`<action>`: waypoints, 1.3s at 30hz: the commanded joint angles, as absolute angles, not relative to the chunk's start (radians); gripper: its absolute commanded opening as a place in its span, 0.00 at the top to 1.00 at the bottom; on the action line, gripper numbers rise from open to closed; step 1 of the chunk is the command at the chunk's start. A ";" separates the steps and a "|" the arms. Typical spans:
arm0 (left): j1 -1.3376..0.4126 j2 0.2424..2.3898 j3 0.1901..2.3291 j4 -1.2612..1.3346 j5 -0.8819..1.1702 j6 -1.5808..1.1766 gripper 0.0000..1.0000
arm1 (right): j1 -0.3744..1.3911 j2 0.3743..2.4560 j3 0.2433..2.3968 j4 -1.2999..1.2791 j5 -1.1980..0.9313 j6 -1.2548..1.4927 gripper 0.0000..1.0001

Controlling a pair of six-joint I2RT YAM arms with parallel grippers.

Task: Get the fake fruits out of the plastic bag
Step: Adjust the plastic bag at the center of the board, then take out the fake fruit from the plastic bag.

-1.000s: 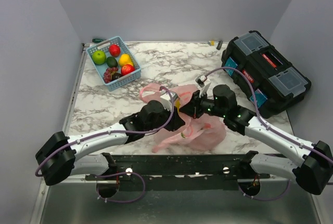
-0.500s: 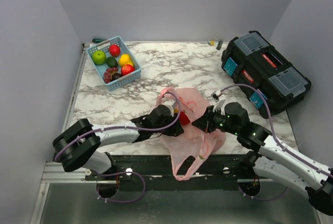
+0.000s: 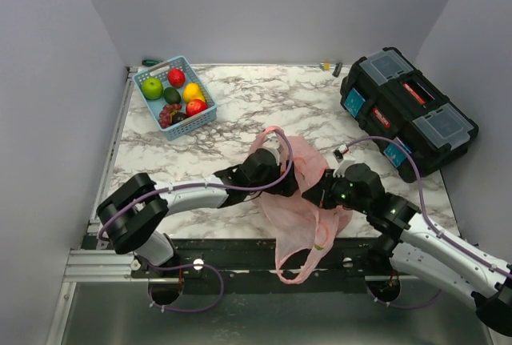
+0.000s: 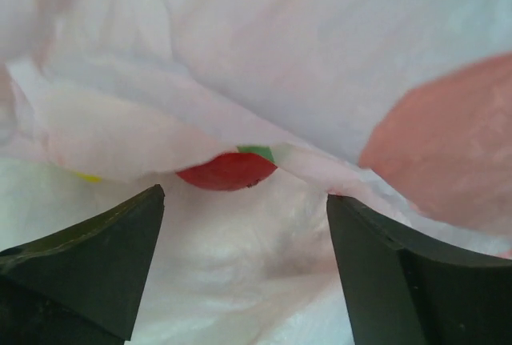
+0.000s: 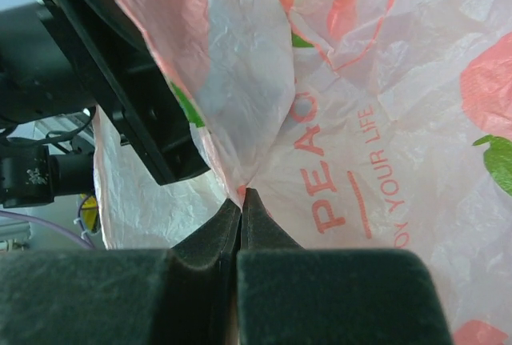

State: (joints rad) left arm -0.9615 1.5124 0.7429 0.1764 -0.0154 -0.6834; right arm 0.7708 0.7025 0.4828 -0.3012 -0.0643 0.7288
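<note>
The pink plastic bag (image 3: pixel 300 210) lies near the table's front edge, one loop handle hanging over the edge. My right gripper (image 5: pixel 242 197) is shut on a fold of the bag (image 5: pixel 376 121) and holds its mouth up. My left gripper (image 4: pixel 244 257) is open inside the bag (image 4: pixel 320 41), film all around its fingers and nothing between them. A red fake fruit (image 4: pixel 228 169) with a bit of green shows just ahead of the left fingers, half covered by a fold. In the top view the left gripper's fingers show against the pink film.
A light blue basket (image 3: pixel 202 121) at the back left holds several fruits, among them a green apple (image 3: pixel 152 87) and a red one (image 3: pixel 196 107). A black toolbox (image 3: pixel 408 109) stands at the right edge. The left arm (image 5: pixel 120 81) sits close to the right gripper.
My left gripper has pushed right into the bag and its jaws have spread open. The right gripper, still shut on the bag, has drawn it toward the front edge, and a handle now hangs over.
</note>
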 commanded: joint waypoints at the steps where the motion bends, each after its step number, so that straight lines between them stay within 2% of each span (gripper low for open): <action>1: -0.964 1.553 0.824 0.162 -0.099 -0.624 0.15 | 0.773 0.698 0.495 -0.320 -0.036 0.723 0.99; 15: -0.976 1.734 0.973 0.210 -0.180 -0.585 0.13 | 0.772 0.680 0.534 -0.338 0.034 0.720 0.99; 20: -0.976 1.725 0.956 0.230 -0.172 -0.594 0.14 | 0.773 0.704 0.563 -0.378 0.098 0.711 0.98; 22: -0.976 1.694 0.925 0.230 -0.155 -0.597 0.14 | 0.772 0.730 0.602 -0.403 0.128 0.681 0.89; 26: -0.976 1.585 0.833 0.219 -0.092 -0.604 0.14 | 0.773 0.808 0.706 -0.497 0.242 0.646 0.58; 29: -0.975 1.496 0.759 0.206 -0.044 -0.614 0.14 | 0.773 0.881 0.773 -0.527 0.254 0.596 0.25; 31: -0.974 1.447 0.716 0.194 -0.014 -0.623 0.14 | 0.773 0.937 0.810 -0.521 0.213 0.543 0.13; 35: -0.974 1.387 0.657 0.184 0.028 -0.645 0.14 | 0.773 1.059 0.873 -0.505 0.068 0.434 0.08; 39: -0.972 1.365 0.627 0.196 0.040 -0.657 0.14 | 0.774 1.136 0.906 -0.507 0.111 0.411 0.07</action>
State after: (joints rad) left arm -0.9726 1.3914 0.6609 0.1905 -0.0170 -0.6342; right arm 0.7708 1.0874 0.8654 -0.4728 0.1204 0.4889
